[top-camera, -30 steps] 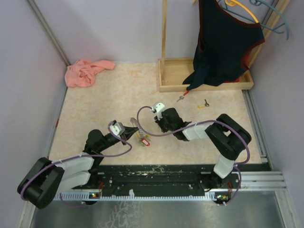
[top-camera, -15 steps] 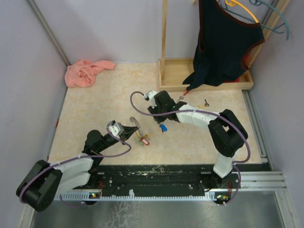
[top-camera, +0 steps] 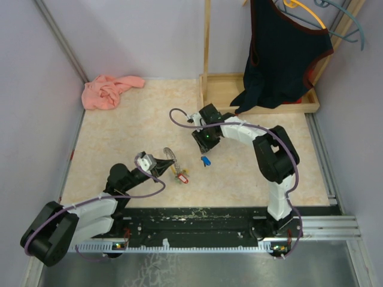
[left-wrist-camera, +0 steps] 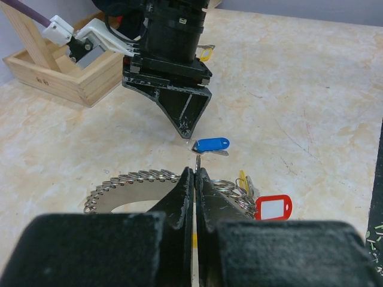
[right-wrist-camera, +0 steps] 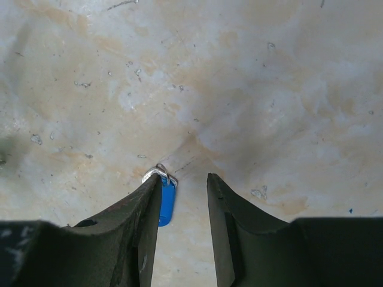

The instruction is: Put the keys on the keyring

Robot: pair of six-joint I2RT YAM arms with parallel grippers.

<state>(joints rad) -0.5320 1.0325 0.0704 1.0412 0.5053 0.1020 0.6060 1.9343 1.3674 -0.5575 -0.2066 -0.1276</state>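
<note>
The right pincer (right-wrist-camera: pixel 184 177) hangs part-open, empty, over the blue key (right-wrist-camera: pixel 167 203); left pincer (left-wrist-camera: pixel 195 171) pinches the keyring (left-wrist-camera: pixel 143 177).

Your left arm (top-camera: pixel 96 212) and right arm (top-camera: pixel 275 158): black joints, pale grey shells, purple cables (top-camera: pixel 140 195), white connectors (top-camera: pixel 146 160); black fingers (left-wrist-camera: pixel 179 203) scuffed

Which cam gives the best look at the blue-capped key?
Left wrist: the small metal key with the blue plastic cap shows close and sharp, with its cap fully visible. Top external shows it only as a tiny blue speck. In right wrist, a finger of the right gripper covers part of it.
</note>
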